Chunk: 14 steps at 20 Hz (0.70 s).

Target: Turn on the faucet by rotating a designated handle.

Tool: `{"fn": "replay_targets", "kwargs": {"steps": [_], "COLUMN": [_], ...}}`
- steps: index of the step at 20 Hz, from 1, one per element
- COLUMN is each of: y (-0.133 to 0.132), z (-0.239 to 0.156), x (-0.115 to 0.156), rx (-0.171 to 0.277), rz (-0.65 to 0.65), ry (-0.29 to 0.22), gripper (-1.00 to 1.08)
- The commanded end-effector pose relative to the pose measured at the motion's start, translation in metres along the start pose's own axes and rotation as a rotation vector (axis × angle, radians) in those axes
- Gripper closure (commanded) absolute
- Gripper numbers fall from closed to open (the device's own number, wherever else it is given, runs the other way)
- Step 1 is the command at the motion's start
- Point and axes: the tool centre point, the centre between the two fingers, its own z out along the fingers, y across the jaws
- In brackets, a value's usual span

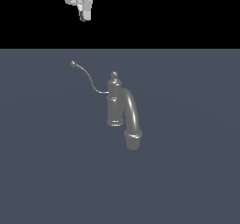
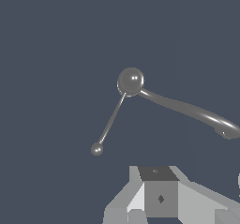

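Flat slate-blue floor (image 1: 47,171) fills most of both views, with a black band of background behind it in the exterior view. Gripper (image 1: 85,17) hangs at the top of the exterior view, against the black band, holding nothing; its fingers appear close together there, but the render is too small to tell how wide the gap is. Wrist view shows only the grey and white blocks of the gripper body along one edge of the picture, no fingertips, so the opening cannot be judged there either. Nearest thing to the gripper is the ball tip of the handle (image 1: 87,76), almost directly below it and clearly apart from it, no contact. Handle runs as a thin curved wire from that tip away to the faucet (image 1: 115,101), joining the upright column below its knobbed cap. Beyond the column, farther from the gripper, the thick arched spout (image 1: 132,117) bends down toward the floor. Exterior view gives the column's height and flared base. Wrist view looks down on the faucet (image 2: 131,81): cap as a round dome, handle (image 2: 111,117) and spout (image 2: 192,110) spreading from it in different directions.
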Motion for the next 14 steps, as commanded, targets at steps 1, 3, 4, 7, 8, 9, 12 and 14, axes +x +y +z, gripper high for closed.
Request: {"fn": "replay_targets", "kwargs": {"steps": [1, 3, 4, 7, 8, 9, 12, 14], "y": [-0.013, -0.022, -0.027, -0.041, -0.046, -0.05, -0.063, -0.069], "z": [0.013, 0.024, 0.029, 0.046, 0.052, 0.058, 0.074, 0.084], "x": [0.002, 0.004, 0.004, 0.006, 0.006, 0.007, 0.008, 0.008], "rx": [-0.001, -0.003, -0.003, -0.005, -0.006, -0.006, -0.007, -0.007], "rz": [0.059, 0.106, 0.129, 0.198, 0.22, 0.243, 0.307, 0.344], "ry": [0.004, 0.008, 0.01, 0.017, 0.02, 0.023, 0.032, 0.037], "gripper": [1.08, 1.08, 1.08, 1.08, 1.08, 1.08, 1.08, 1.08]}}
